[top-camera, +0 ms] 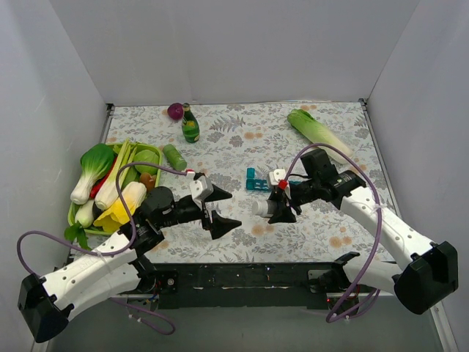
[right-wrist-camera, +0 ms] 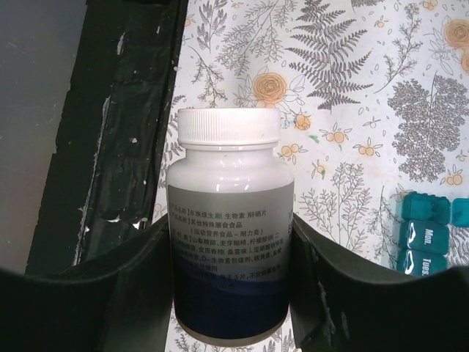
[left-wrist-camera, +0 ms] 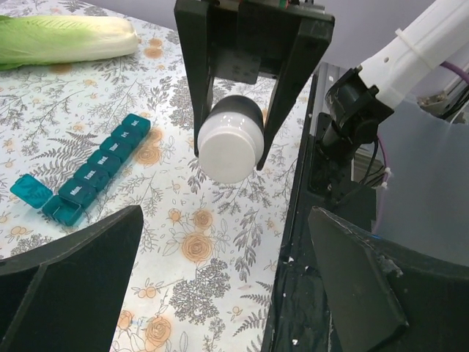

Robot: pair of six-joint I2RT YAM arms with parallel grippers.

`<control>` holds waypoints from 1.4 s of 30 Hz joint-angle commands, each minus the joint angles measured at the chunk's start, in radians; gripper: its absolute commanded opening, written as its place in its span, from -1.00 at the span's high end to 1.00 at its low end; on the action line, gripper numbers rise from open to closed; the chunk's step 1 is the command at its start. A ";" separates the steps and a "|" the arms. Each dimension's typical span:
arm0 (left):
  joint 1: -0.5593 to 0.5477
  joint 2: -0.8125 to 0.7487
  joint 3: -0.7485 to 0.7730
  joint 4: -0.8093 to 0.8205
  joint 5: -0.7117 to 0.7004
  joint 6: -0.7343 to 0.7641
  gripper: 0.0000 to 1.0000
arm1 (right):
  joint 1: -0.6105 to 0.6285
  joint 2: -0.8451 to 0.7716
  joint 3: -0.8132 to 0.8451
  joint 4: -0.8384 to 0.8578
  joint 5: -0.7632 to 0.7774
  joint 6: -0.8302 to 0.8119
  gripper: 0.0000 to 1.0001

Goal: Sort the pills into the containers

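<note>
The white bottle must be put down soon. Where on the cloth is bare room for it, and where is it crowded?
Bare cloth: the far middle, between the green bottle and the cabbage; also the near strip in front of the pill box, right of the left pincer. Crowded: the left side, around the vegetable tray.

A long teal pill box (left-wrist-camera: pixel 99 165) lies flat on the flowered cloth near the middle of the table. It has one row of small square compartments with white day labels. The end lid (left-wrist-camera: pixel 31 191) is flipped open and the others are shut. Just in front of it, a white pill bottle (right-wrist-camera: pixel 229 191) with its ribbed cap on and a grey-and-blue label hangs clamped in the right gripper (top-camera: pixel 278 211).
</note>
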 commanded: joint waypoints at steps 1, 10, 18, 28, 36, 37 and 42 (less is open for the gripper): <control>-0.005 0.002 -0.037 0.120 0.050 0.078 -0.96 | -0.015 0.003 -0.010 -0.013 -0.020 -0.042 0.95; -0.005 0.059 -0.008 0.109 0.113 0.127 -0.96 | -0.015 0.042 0.004 -0.044 -0.081 -0.101 0.95; -0.006 0.059 -0.011 0.118 0.099 0.095 -0.96 | -0.009 0.089 0.033 -0.049 -0.081 -0.110 0.95; -0.006 0.080 0.035 0.022 0.090 0.181 -0.96 | 0.000 0.106 0.053 -0.024 -0.060 -0.108 0.95; -0.008 0.120 0.107 -0.060 0.136 0.257 -0.96 | 0.000 0.088 0.067 -0.021 -0.012 -0.108 0.95; -0.008 0.125 0.116 -0.061 0.145 0.267 -0.96 | 0.000 0.083 0.067 -0.020 -0.009 -0.107 0.95; -0.020 0.175 0.150 -0.064 0.165 0.288 -0.96 | 0.000 0.077 0.072 -0.021 -0.006 -0.107 0.95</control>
